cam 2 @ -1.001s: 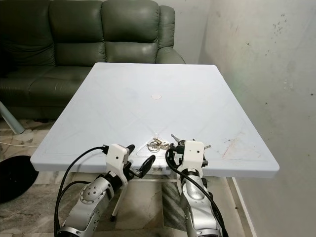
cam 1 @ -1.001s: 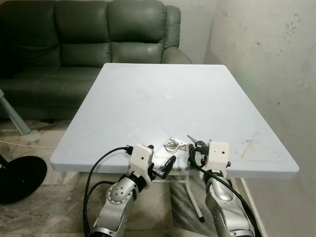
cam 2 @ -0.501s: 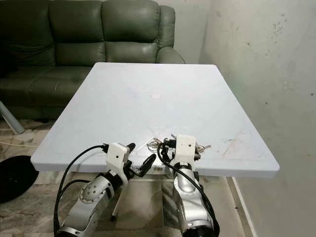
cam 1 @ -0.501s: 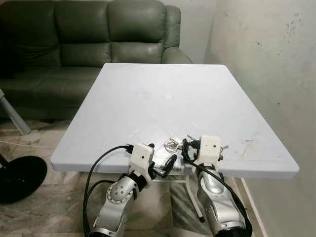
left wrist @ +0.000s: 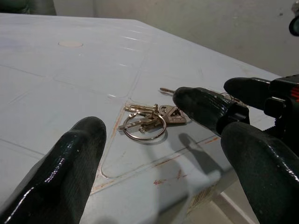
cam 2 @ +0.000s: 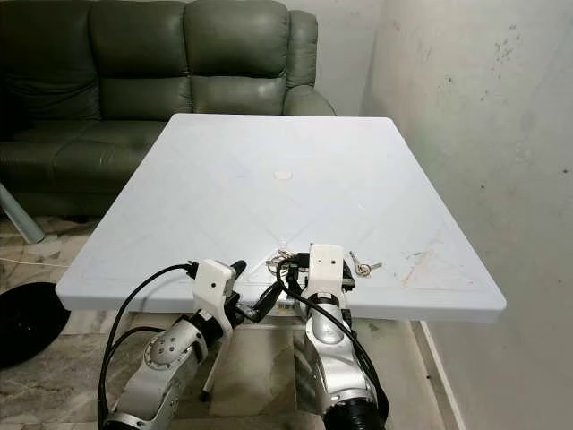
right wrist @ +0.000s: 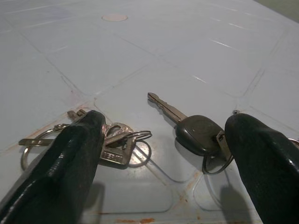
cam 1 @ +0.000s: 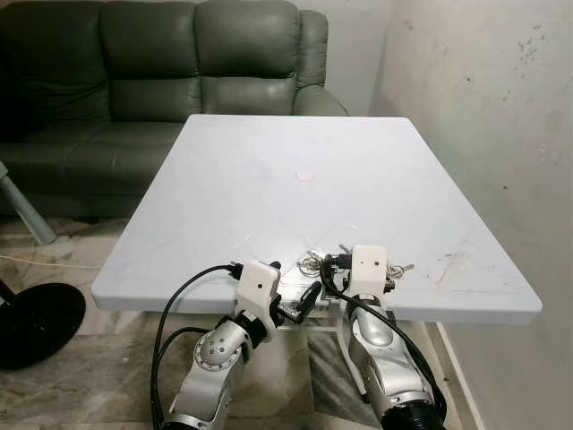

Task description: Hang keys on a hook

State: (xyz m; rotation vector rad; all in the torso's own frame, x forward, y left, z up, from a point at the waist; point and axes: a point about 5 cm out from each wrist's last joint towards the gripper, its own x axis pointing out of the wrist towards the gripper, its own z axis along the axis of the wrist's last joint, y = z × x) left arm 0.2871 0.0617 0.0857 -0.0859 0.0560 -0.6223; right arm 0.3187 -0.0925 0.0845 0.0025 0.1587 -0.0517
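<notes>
at the near edge of the pale blue table point(cam 1: 269, 179) both arms reach in from below. the left gripper point(cam 1: 295, 300) sits just off the table's near rim, fingers spread and holding nothing; in its wrist view the two black fingers point(left wrist: 60, 168) frame the keys from a little way back. the right gripper point(cam 1: 333, 262) is over the tabletop just right of it, jaws wide apart and released, one finger point(right wrist: 65, 158) at the ring bunch and the other point(right wrist: 266, 158) past the black-headed key point(right wrist: 198, 133), which lies flat between them; whether a fingertip actually touches metal is hard to tell. the bunch of small keys on a ring point(left wrist: 145, 123) lies flat on the table near its front edge, just left of the black-headed key. farther up the table a small round cap point(cam 1: 305, 176) marks its middle. beyond the far edge stands a dark green sofa point(cam 1: 161, 72); a stained wall point(cam 1: 483, 107) runs along the right, and a black round base point(cam 1: 36, 322) rests on the floor at the near left.
</notes>
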